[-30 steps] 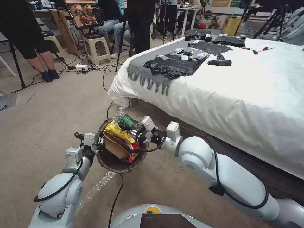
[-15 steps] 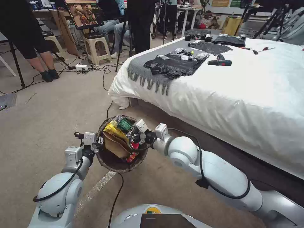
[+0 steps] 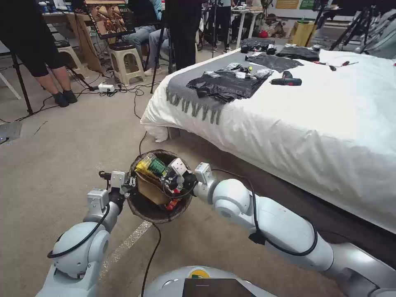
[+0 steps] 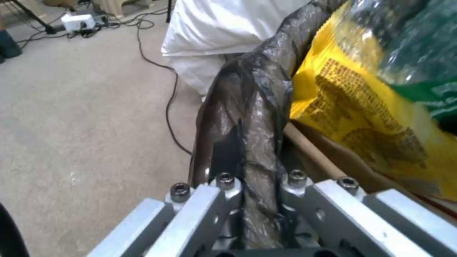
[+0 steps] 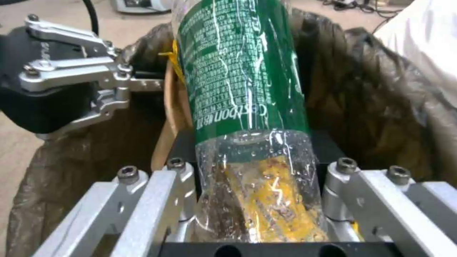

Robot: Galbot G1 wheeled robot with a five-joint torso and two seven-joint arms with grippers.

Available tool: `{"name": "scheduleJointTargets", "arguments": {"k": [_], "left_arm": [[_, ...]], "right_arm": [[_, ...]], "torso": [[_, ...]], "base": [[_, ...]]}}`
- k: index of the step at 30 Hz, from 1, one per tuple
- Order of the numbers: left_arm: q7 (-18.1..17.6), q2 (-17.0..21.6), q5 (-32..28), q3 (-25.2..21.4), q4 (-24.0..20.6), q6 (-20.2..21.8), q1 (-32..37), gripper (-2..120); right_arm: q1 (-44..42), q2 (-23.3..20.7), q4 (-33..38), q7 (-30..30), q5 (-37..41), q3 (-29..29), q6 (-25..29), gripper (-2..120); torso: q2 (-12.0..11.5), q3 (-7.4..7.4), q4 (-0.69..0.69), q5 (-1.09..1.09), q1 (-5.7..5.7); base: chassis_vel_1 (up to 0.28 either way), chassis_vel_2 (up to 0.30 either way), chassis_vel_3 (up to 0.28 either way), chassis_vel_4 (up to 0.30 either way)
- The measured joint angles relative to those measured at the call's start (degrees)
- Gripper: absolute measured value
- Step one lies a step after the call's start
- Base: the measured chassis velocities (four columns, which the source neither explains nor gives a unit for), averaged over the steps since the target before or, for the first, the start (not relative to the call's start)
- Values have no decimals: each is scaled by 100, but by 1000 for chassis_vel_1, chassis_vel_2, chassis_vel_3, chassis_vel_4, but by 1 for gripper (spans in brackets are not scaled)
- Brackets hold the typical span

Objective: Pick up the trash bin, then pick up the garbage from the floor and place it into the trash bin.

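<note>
The trash bin (image 3: pixel 145 209), lined with a dark brown bag, hangs above the carpet. My left gripper (image 3: pixel 129 184) is shut on its rim (image 4: pixel 252 107), with the bag film pinched between the fingers (image 4: pixel 224 185). Inside lie pieces of garbage: a yellow snack wrapper (image 4: pixel 342 103), a flattened brown paper bag (image 3: pixel 149 190) and a red packet (image 3: pixel 172 203). My right gripper (image 3: pixel 168 176) reaches over the bin's mouth, shut on a clear plastic bottle with a green label (image 5: pixel 238 71). The bottle (image 3: pixel 154 165) lies tilted across the top of the litter.
A bed with a white sheet (image 3: pixel 313 123) fills the right side, close to my right arm. Black plastic bags (image 3: pixel 225 84) lie on it. A black cable (image 3: pixel 150 258) and a silvery tape strip (image 3: pixel 123 245) run across the carpet below the bin. People, stools and tripods stand at the back.
My right gripper has moved left and down with the bottle, from the bin's far rim to over its middle. The left gripper and the bin have barely shifted.
</note>
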Motion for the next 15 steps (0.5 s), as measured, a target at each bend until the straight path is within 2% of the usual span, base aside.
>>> {"name": "scheduleJointTargets", "arguments": {"k": [9, 11, 13, 15], "left_arm": [[1, 15, -8, 3, 15, 3, -16, 3], [2, 16, -10, 7, 16, 5, -21, 3], [2, 15, -10, 9, 16, 5, -22, 3], [3, 11, -10, 20, 16, 7, -23, 3]], "right_arm": [[-34, 58, -142, 100, -98, -51, -20, 34], [-42, 52, -130, 130, -157, -53, -31, 42], [-42, 50, -121, 138, -163, -54, -32, 44], [-41, 52, -73, 179, -161, -56, -34, 55]], "torso": [[0, 0, 0, 0, 0], [0, 0, -1, 0, 0], [0, 0, -1, 0, 0], [0, 0, 0, 0, 0]], "base": [[0, 0, 0, 0], [0, 0, 0, 0], [0, 0, 0, 0], [0, 0, 0, 0]]}}
